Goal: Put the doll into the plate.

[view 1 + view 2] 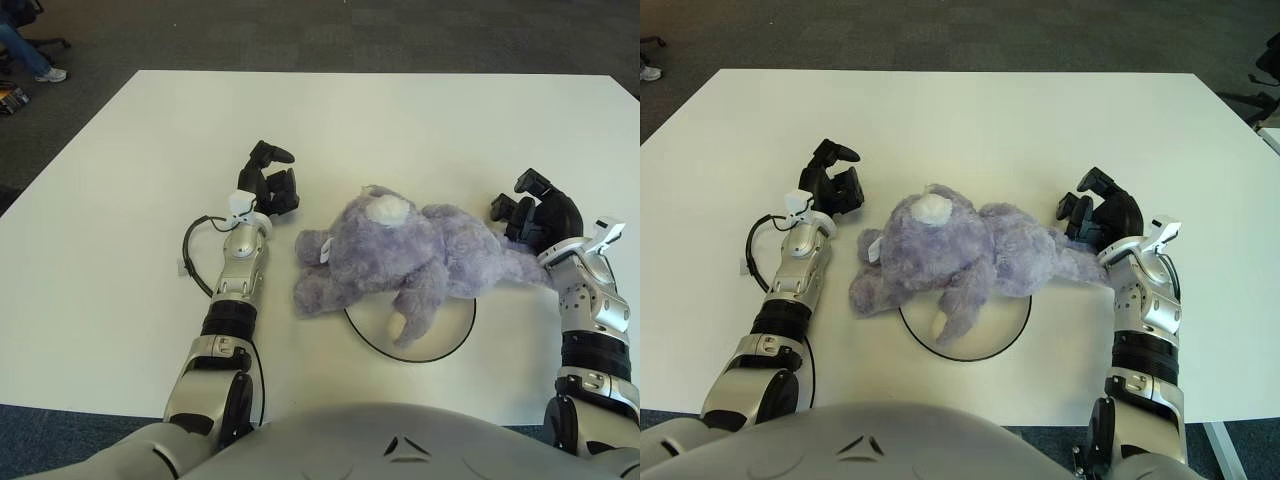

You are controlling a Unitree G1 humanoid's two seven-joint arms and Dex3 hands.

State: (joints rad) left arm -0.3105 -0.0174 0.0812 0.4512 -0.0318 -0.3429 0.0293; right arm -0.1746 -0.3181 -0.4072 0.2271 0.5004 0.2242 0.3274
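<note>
A purple plush doll [405, 255] lies on its side across a white plate with a dark rim [445, 345] at the table's near middle. Its body covers most of the plate and its head and legs hang over the rim. My left hand [270, 180] is to the left of the doll's head, fingers nearly closed, holding nothing, a small gap from the plush. My right hand [530, 212] is at the doll's right end, fingers loosely curled beside the plush leg, not clasping it.
The white table [400, 120] stretches far behind the doll. A black cable [195, 250] loops beside my left forearm. A seated person's leg and shoe [35, 60] show on the floor at the far left.
</note>
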